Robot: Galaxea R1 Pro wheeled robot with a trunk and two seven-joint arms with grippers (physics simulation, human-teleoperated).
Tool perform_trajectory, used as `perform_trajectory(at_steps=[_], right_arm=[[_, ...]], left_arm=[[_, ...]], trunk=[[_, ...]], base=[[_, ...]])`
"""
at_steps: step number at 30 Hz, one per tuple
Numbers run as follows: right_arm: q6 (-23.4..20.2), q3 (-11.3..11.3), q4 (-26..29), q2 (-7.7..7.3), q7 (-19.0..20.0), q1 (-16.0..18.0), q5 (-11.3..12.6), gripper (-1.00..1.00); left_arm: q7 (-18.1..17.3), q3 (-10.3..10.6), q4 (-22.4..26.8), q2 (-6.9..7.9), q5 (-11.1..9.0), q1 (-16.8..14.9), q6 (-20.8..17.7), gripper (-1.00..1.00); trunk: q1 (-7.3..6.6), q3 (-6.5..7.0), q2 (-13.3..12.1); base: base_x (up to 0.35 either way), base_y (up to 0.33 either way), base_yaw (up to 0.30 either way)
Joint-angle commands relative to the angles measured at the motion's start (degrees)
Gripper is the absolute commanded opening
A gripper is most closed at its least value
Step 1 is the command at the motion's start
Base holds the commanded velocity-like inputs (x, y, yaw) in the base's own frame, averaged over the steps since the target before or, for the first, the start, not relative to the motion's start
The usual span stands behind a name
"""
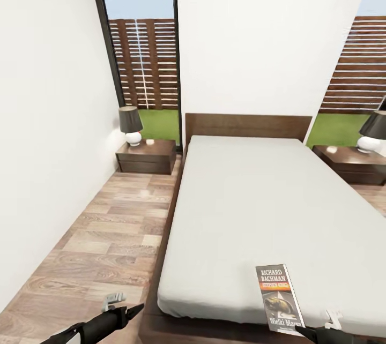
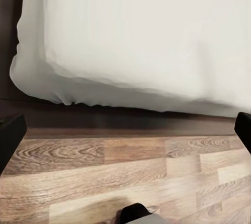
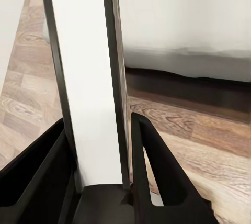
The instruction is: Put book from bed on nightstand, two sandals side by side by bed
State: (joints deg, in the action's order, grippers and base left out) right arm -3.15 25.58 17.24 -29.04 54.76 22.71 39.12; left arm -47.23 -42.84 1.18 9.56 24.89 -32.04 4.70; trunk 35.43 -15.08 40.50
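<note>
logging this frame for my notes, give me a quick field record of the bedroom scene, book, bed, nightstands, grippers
book: dark paperback, face up near the foot corner of the mattress, its lower end at the right gripper
bed: grey mattress on a dark wood frame
nightstands: one left of the headboard, one right of it, each with a lamp
right gripper: fingers shut on the book's edge
left gripper: open, over the floor by the bed frame
book on nightstand: not yet

Left gripper (image 1: pixel 130 312): bare plank floor (image 1: pixel 107 237) below, bed (image 1: pixel 252 215) frame and mattress close ahead. Right gripper (image 3: pixel 99 156): book (image 3: pixel 86 77) between fingers; plank floor and side of the bed beyond.
</note>
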Motion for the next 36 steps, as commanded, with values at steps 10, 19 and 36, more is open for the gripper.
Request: perform_trajectory(at_steps=[10, 19, 36], right_arm=[[-0.33, 0.35, 0.00, -0.05, 0.01, 0.05, 0.57, -1.00], [-0.32, 0.35, 0.00, -0.05, 0.00, 0.05, 0.56, -1.00], [-0.34, 0.35, -0.01, -0.05, 0.00, 0.05, 0.52, -1.00]], left_arm=[[-0.06, -0.32, -0.03, 0.02, 0.60, -0.04, 0.49, 1.00], [-0.06, -0.32, -0.03, 0.02, 0.60, -0.04, 0.49, 1.00], [-0.06, -0.32, -0.03, 0.02, 0.60, -0.04, 0.49, 1.00]], trunk=[[0.02, 0.85, 0.07], [0.02, 1.68, 0.07], [0.02, 3.26, 0.07]], base=[[0.000, 0.000, 0.000], [0.000, 0.000, 0.000], [0.000, 0.000, 0.000]])
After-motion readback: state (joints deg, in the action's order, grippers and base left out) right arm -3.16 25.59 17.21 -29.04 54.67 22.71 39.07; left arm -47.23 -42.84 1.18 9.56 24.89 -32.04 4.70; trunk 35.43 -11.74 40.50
